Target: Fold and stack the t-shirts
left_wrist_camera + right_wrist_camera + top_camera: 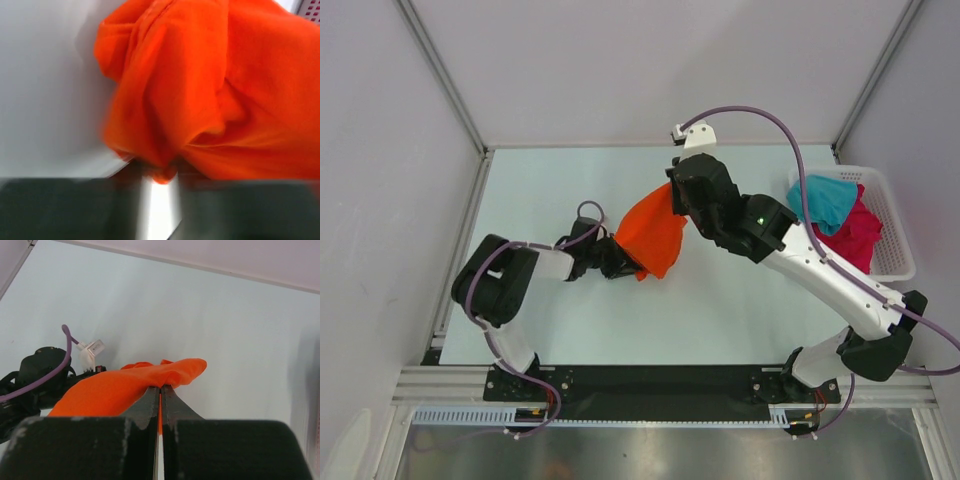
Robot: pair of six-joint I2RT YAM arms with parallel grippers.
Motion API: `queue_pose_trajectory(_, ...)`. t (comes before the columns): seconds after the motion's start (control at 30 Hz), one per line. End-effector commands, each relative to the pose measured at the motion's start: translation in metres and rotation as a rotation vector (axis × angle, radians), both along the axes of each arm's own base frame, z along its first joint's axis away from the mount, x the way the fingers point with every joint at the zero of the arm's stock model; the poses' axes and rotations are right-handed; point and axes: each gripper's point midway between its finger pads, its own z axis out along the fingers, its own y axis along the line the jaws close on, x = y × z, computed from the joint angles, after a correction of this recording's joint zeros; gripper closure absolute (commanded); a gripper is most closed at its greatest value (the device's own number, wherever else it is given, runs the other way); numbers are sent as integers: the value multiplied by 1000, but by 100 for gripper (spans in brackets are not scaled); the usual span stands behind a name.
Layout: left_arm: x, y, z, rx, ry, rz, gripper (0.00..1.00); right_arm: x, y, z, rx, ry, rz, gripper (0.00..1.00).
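The orange t-shirt (pixel 655 235) hangs stretched between my two grippers over the middle of the table. At its upper end my right gripper (pixel 676 200) is shut on a fold; in the right wrist view the cloth (pixel 115 390) drapes over the closed jaws (pixel 161 386). My left gripper (pixel 625 262) is at the shirt's lower left corner. The left wrist view is blurred: the bunched tip of the shirt (pixel 225 90) sits between the left gripper's fingertips (pixel 162 177), which are all but shut. The teal t-shirt (pixel 823 200) and the magenta t-shirt (pixel 855 235) lie in the basket.
A white slotted basket (pixel 895 235) stands at the table's right edge, behind the right arm. Metal frame rails run along the left side (pixel 460 240) and the front of the pale table (pixel 560 320).
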Motion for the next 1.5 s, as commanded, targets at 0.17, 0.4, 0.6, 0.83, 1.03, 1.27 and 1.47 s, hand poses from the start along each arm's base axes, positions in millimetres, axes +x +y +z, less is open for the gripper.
queue_pose_trajectory(0.17,17,-9,30,-30,-129,-37,100,-2,-25,36,52,-68,-60,100)
queue_pose_trajectory(0.4,53,50,182,184,-398,-4,100,8,-72,28,80,-52,-183,100)
queue_pose_trajectory(0.6,22,125,306,215,-602,130,100,0,-107,17,107,-47,-308,100)
queue_pose_trajectory(0.83,6,159,289,241,-543,191,100,-7,-134,-19,74,25,-447,100)
queue_pose_trajectory(1.03,4,201,294,265,-550,337,98,-16,-179,-25,42,8,-583,100)
queue_pose_trajectory(1.27,0,201,292,240,-551,323,99,-1,-188,-54,15,67,-608,100)
queue_pose_trajectory(1.47,-3,198,277,227,-523,295,99,14,-165,-91,3,157,-554,100)
